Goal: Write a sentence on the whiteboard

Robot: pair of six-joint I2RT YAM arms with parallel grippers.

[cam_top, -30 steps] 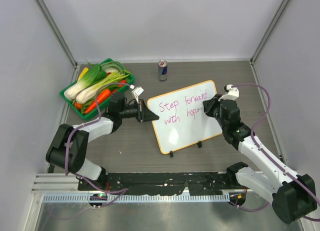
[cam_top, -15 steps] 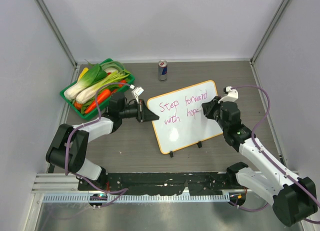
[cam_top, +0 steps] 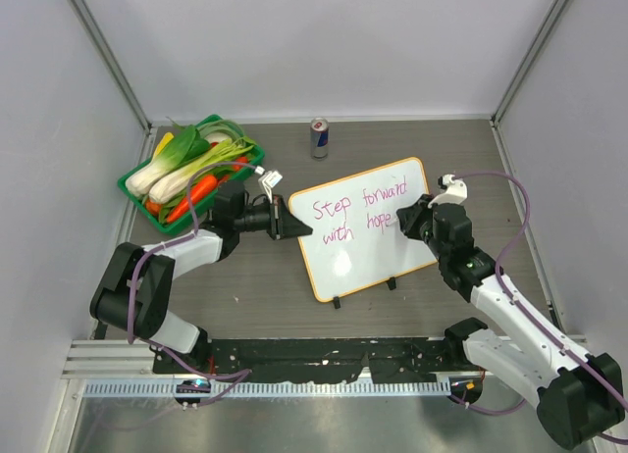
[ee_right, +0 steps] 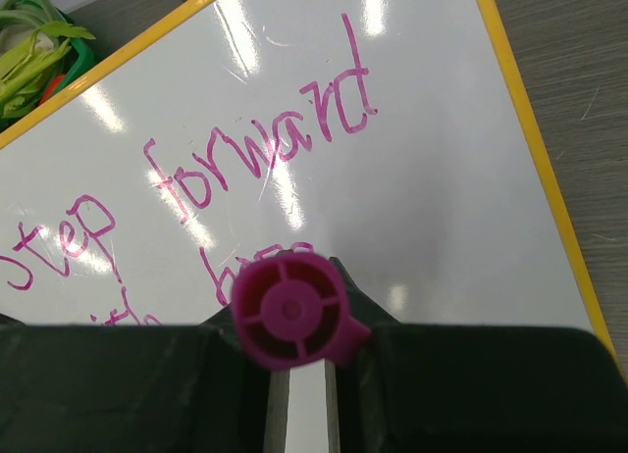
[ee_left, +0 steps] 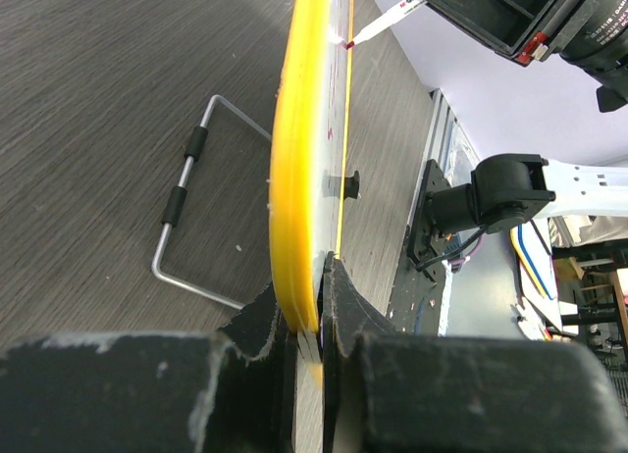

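The whiteboard (cam_top: 358, 262) stands tilted at mid-table, with an orange-yellow rim (ee_left: 299, 149). My left gripper (cam_top: 285, 221) is shut on its left edge, and the jaws (ee_left: 312, 301) pinch the rim. The sentence (cam_top: 358, 210) reads "Step forward with hope" in pink, in two lines. My right gripper (cam_top: 404, 218) sits at the end of "hope", shut on a pink marker (ee_right: 291, 311). The marker's round back end faces the right wrist camera and hides the tip and part of the lower line (ee_right: 265, 149). In the left wrist view the marker tip (ee_left: 351, 43) is at the board face.
A green basket (cam_top: 132, 183) of leeks and carrots sits at the back left, close behind my left arm. A drink can (cam_top: 319, 137) stands at the back centre. The board's wire stand (ee_left: 186, 193) lies on the table behind it. Enclosure walls close in both sides.
My right gripper has shifted slightly nearer with the marker, uncovering the end of "hope". The left gripper and the board have not moved.
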